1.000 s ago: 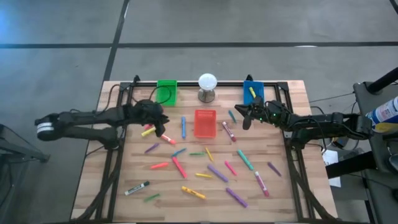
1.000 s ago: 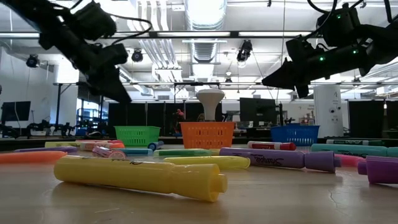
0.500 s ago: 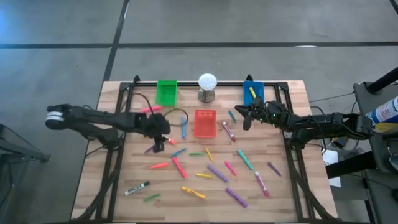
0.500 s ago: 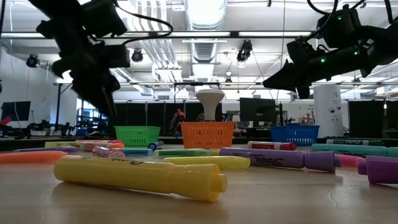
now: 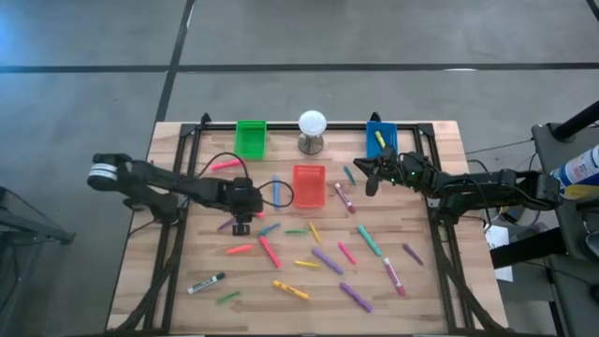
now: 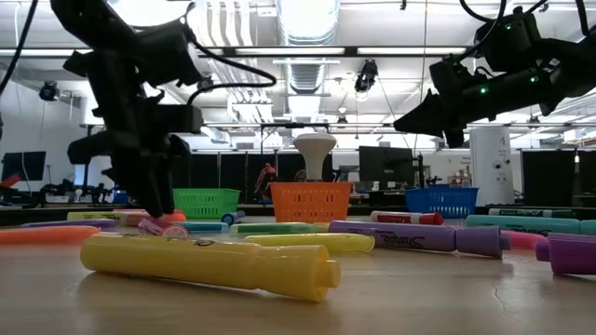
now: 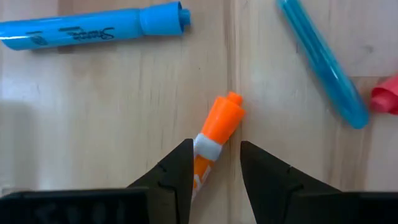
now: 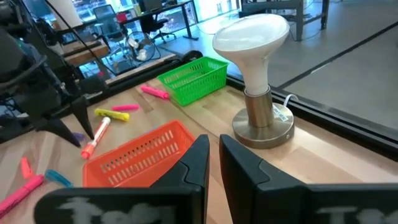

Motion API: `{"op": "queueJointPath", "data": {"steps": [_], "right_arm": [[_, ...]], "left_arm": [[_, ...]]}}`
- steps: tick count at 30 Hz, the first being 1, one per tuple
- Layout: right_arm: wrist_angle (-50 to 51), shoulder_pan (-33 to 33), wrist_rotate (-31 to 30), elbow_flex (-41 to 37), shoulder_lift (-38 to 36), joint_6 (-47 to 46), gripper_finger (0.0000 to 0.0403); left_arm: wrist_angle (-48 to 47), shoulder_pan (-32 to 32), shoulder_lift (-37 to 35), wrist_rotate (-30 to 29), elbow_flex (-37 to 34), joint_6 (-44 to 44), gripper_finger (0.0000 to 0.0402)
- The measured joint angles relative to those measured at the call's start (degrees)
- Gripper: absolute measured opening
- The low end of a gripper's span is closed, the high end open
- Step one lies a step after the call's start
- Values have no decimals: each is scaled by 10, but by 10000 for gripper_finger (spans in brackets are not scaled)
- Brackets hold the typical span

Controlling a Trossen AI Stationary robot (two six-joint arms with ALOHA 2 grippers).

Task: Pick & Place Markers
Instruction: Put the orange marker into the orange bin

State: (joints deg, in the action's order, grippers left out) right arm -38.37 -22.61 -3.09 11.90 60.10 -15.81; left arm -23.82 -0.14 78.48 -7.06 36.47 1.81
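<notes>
Tabletop [image 5: 187, 271]: pale wood planks, dark frame rails along both sides and the far edge.

Far edge, left to right: green bin [image 5: 251, 138], white ball on grey stand [image 5: 312, 131], blue bin [image 5: 380, 137]. Red bin [image 5: 309, 184] sits nearer the centre.

Markers [image 5: 327, 259]: scattered loose over the middle and near half; a white-and-black one [image 5: 206, 282] lies toward the near left corner, close to a short green one.

Left pincer [image 5: 241, 223]: lowered to the tabletop just left of the red bin, fingers apart, straddling an orange-capped marker [image 7: 214, 134] without closing on it. Two blue markers [image 7: 93, 28] lie close beyond it.

Right pincer [image 5: 370, 178]: raised near the blue bin, fingers together, holding nothing.

Open room: bare wood along the near edge and in both near corners.
</notes>
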Motion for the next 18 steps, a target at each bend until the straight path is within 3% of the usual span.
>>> {"op": "queueJointPath", "data": {"steps": [10,18], "right_arm": [[0,0,0,-2,0,0,34],[0,0,0,-3,0,0,34]], "left_arm": [[10,0,49,-6,2,6,121],[7,1,31,-2,0,7,64]]}}
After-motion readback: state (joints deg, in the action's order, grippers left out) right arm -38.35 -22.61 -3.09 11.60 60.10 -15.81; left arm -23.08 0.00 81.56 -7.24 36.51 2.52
